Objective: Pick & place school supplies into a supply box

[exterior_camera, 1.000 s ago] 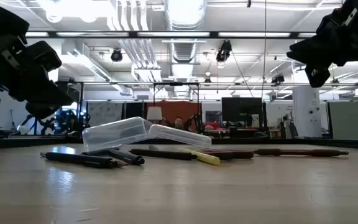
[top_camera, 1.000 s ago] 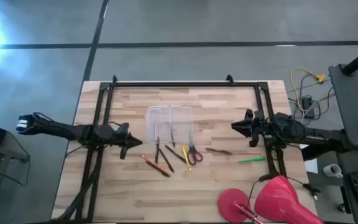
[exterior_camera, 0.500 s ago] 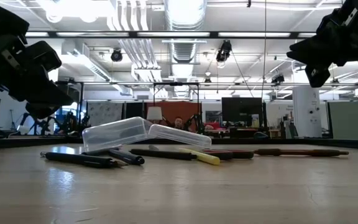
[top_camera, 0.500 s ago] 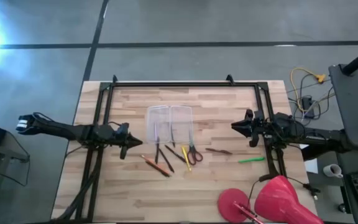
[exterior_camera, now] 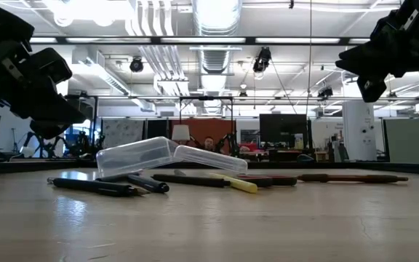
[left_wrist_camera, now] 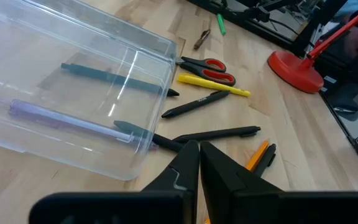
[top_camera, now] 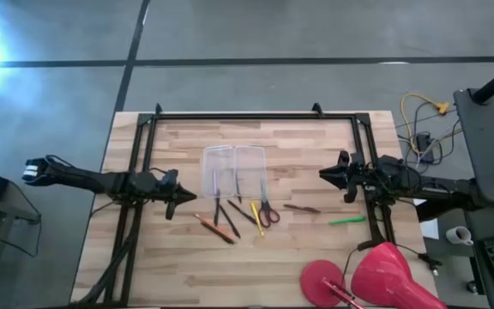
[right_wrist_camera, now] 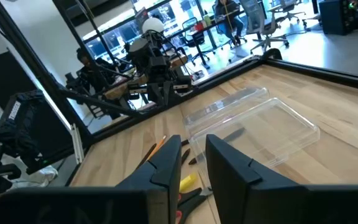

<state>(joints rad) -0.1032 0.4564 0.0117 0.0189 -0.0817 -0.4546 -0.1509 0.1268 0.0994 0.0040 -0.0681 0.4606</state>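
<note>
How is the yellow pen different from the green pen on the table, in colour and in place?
The yellow pen lies in the middle group, close beside the red-handled scissors and just below the clear box; the green pen lies alone, far off toward the right arm's side. The yellow pen points nearly along the box's length; the green pen lies almost crosswise to that. Both are thin, lie flat on the wooden table, outside the box.

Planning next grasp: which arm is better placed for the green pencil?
Right. The green pencil lies apart from the other supplies, just below the right gripper; the left gripper waits across the supply box.
</note>
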